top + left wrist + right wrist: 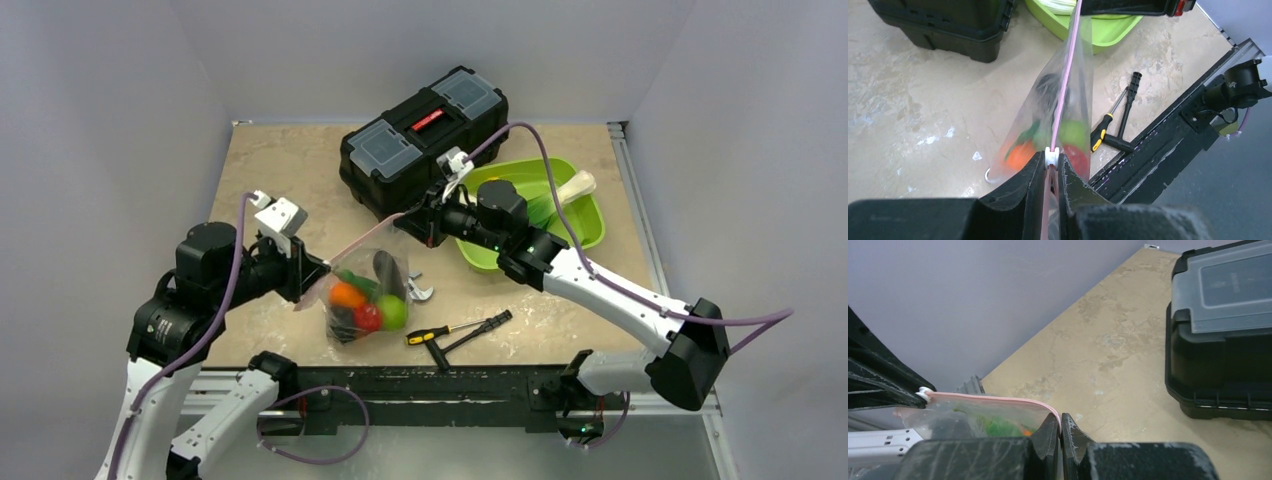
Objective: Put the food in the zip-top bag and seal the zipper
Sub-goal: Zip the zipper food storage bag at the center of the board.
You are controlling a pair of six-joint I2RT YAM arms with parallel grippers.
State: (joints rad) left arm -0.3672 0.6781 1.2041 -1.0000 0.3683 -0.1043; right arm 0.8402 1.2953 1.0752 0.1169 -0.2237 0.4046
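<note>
The zip-top bag (368,295) hangs stretched between my two grippers, its bottom resting on the table. The food is inside it: an orange fruit (347,295), a red fruit (368,317), a green apple (392,312), a green pod and a dark piece. The pink zipper (1064,90) runs taut from gripper to gripper. My left gripper (1052,162) is shut on the zipper partway along, with the white slider (1052,156) at its fingertips. My right gripper (1060,422) is shut on one top corner of the bag, on the zipper (988,399).
A black toolbox (425,135) stands at the back. A lime-green tray (535,215) holding a white-green vegetable sits beside it on the right. A wrench (420,290) lies partly under the bag. A screwdriver and a black T-handled tool lie near the table's front edge.
</note>
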